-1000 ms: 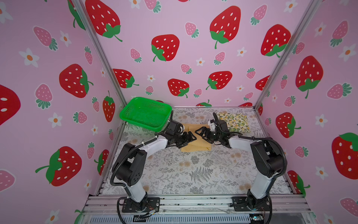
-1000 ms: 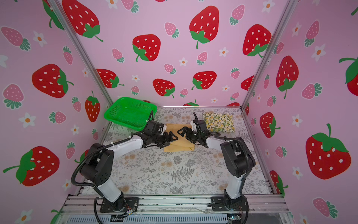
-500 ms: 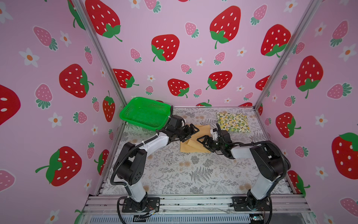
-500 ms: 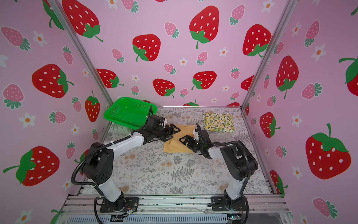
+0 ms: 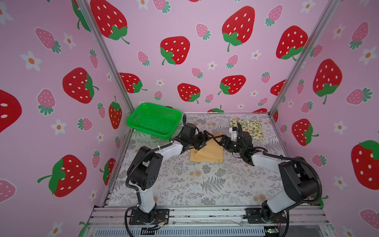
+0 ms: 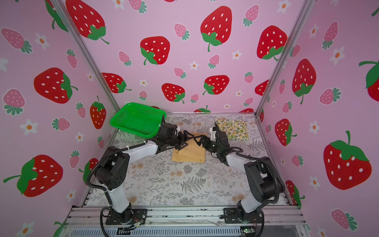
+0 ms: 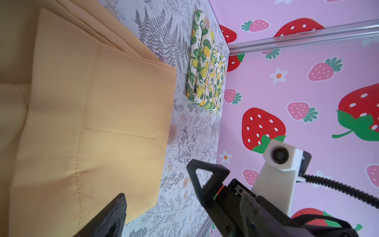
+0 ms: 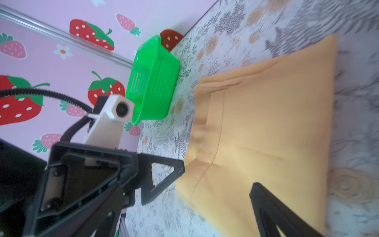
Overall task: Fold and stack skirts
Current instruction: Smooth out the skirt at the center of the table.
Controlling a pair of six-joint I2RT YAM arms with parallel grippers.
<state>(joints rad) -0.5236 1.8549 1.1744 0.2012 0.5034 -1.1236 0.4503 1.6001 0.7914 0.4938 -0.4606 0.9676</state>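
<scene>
The mustard-tan skirt (image 5: 207, 153) (image 6: 189, 153) lies folded flat in the middle of the table. It fills much of both wrist views (image 7: 92, 112) (image 8: 266, 123). The lemon-print skirt (image 5: 249, 129) (image 6: 232, 129) (image 7: 206, 69) lies folded at the back right corner. My left gripper (image 5: 206, 140) (image 6: 187, 139) hangs open over the tan skirt's far left edge, one finger (image 7: 114, 215) above the cloth. Facing it at the far right corner, my right gripper (image 5: 219, 141) (image 6: 200, 140) is open too, one finger (image 8: 266, 209) over the cloth. Neither holds anything.
A green mesh basket (image 5: 153, 121) (image 6: 137, 121) (image 8: 153, 82) stands tilted at the back left, just behind my left wrist. Pink strawberry walls close in three sides. The two grippers' tips are close together. The table's fern-print cover (image 5: 205, 184) stretches toward the front rail.
The right gripper dipped toward the front over the tan skirt, then came back to its far edge. The left gripper shifted slightly. Both stayed open.
</scene>
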